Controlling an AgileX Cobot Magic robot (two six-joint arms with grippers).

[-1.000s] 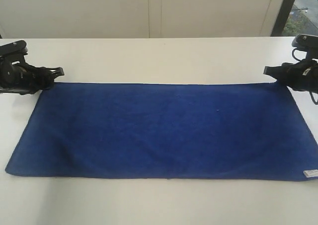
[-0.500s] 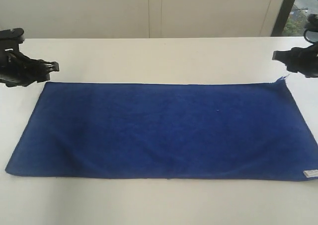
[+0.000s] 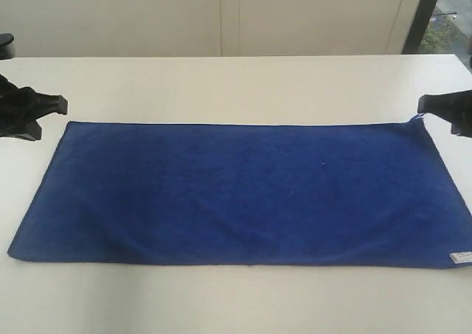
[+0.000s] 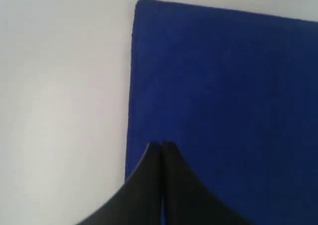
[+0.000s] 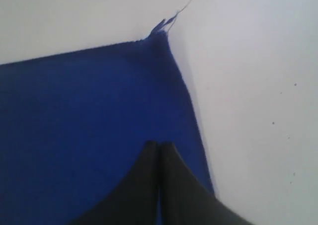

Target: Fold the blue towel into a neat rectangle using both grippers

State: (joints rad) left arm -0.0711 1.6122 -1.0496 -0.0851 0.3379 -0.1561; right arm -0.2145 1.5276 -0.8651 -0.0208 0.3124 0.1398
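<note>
While flat, blue towel (image 3: 236,194) between grippers (image 3: 63,103) (image 3: 422,104)

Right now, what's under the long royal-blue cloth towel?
The white tabletop, which shows around the royal-blue towel. The towel lies flat and spread out, with no bulge. The patch of table beneath it is covered, so anything thin there cannot be seen.

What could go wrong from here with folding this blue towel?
The left claw and right claw are both shut and hold nothing; if they drop onto the blue towel without opening, they would likely shove its far corners into wrinkles instead of gripping. The frayed thread at the corner near the right claw might snag, or get pinched alone, so that side could slip and the fold come out crooked.
</note>
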